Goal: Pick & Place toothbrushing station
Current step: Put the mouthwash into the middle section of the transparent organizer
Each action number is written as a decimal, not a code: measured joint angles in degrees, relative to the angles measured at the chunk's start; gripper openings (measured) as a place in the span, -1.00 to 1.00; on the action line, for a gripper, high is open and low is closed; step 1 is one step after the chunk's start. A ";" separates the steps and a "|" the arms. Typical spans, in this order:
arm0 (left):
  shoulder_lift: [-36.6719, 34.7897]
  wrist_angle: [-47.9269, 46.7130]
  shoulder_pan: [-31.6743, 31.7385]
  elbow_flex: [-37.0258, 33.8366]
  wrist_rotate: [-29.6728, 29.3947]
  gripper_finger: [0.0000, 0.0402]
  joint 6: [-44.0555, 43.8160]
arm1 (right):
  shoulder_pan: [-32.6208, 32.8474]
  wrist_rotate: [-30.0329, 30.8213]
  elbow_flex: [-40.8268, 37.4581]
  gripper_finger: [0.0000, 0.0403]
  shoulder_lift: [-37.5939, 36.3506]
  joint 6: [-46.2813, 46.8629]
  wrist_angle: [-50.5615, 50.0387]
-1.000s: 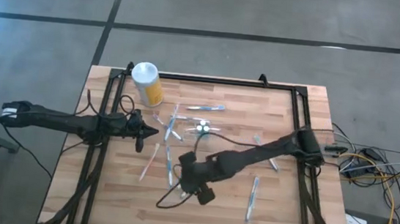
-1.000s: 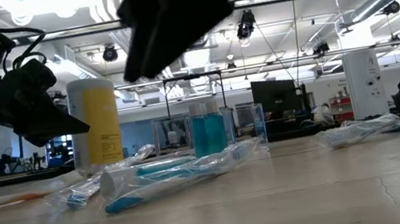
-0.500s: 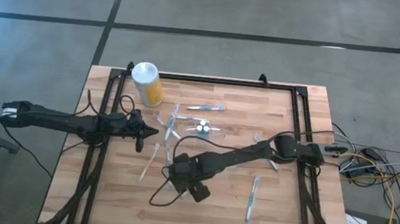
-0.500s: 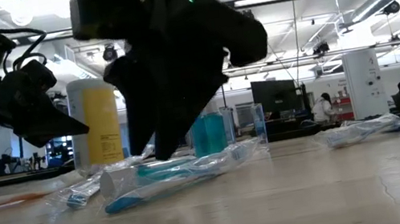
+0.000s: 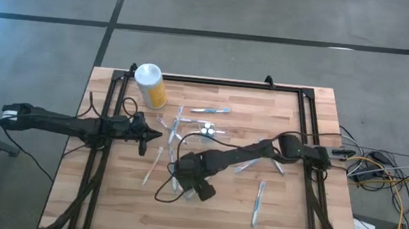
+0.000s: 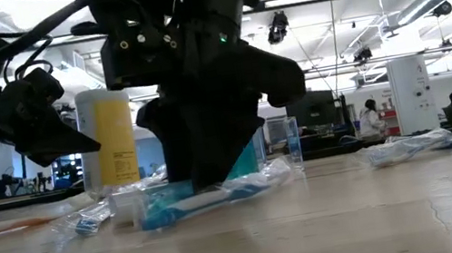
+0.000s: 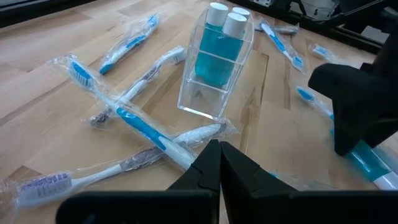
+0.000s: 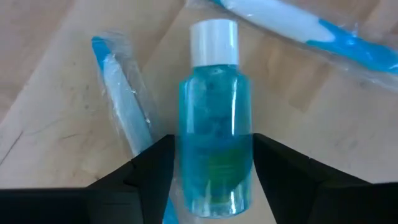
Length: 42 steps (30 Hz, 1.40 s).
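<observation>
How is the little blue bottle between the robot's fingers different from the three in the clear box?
The loose bottle lies flat on the table, between the right gripper's fingers. The three bottles stand upright inside the clear holder, untouched. All have blue liquid and white caps.
</observation>
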 joint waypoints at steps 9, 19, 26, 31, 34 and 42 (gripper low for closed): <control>0.00 -0.04 -0.02 -0.04 0.02 -0.97 -0.10 | -0.23 -1.56 0.06 -0.24 1.04 -1.57 0.52; 0.00 -0.21 -0.04 -0.04 0.02 -0.97 -0.13 | -0.20 -0.91 -0.21 -0.52 -0.69 -1.27 1.41; 0.00 -0.54 -0.04 -0.07 0.04 -0.97 -0.11 | -0.21 -0.91 0.08 -0.70 -2.97 0.06 1.14; 0.00 -0.55 -0.04 -0.07 0.02 -0.97 -0.11 | -0.21 -0.92 0.07 -0.87 -3.36 0.44 0.71; 0.02 -0.56 -0.04 -0.09 0.02 -0.97 -0.15 | -0.21 -1.28 0.08 -0.96 -3.46 0.64 0.18; 0.02 -0.57 -0.04 -0.09 0.02 -0.97 -0.33 | -0.21 -1.13 -0.12 -0.97 -2.54 0.71 0.41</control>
